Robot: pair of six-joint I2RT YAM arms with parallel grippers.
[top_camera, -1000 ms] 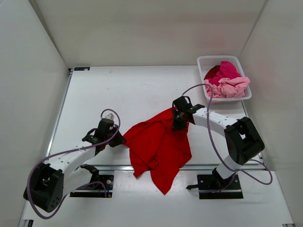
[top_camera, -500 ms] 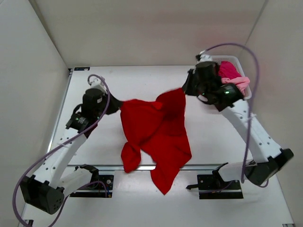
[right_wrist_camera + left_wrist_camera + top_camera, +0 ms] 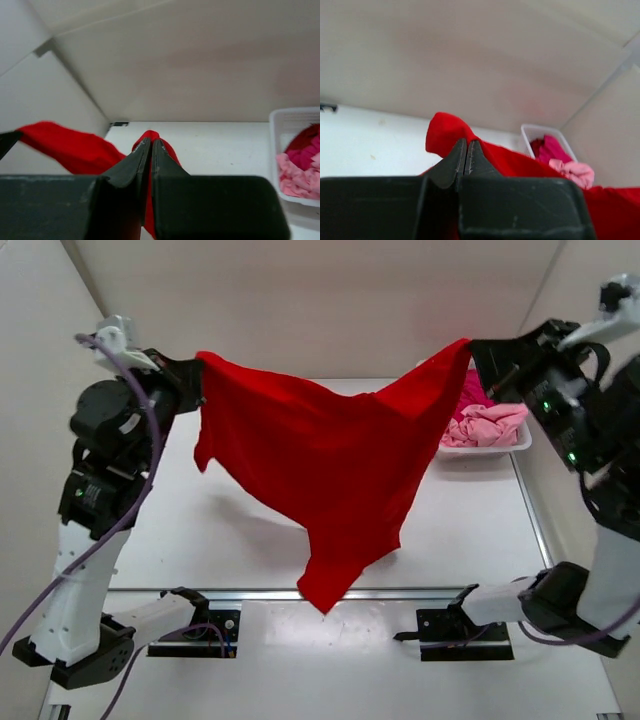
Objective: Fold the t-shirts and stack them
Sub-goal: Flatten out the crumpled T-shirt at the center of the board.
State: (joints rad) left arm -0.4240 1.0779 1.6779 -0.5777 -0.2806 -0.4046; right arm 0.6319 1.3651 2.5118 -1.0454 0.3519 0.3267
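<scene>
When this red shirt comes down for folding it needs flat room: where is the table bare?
The table is bare left of the hanging red shirt, and right of it in front of the basket. Crowded: the far right corner, where the basket holds pink shirts.

Bright, even, diffuse light from overhead, white walls (image 3: pixel 320 300) and table (image 3: pixel 200 530) a little washed out, a soft pale shadow on the table beneath the hanging red shirt (image 3: pixel 320 460), top view sharp, wrist views softer, left fingers (image 3: pixel 451 162) and right fingers (image 3: pixel 131 165) blurred up close
</scene>
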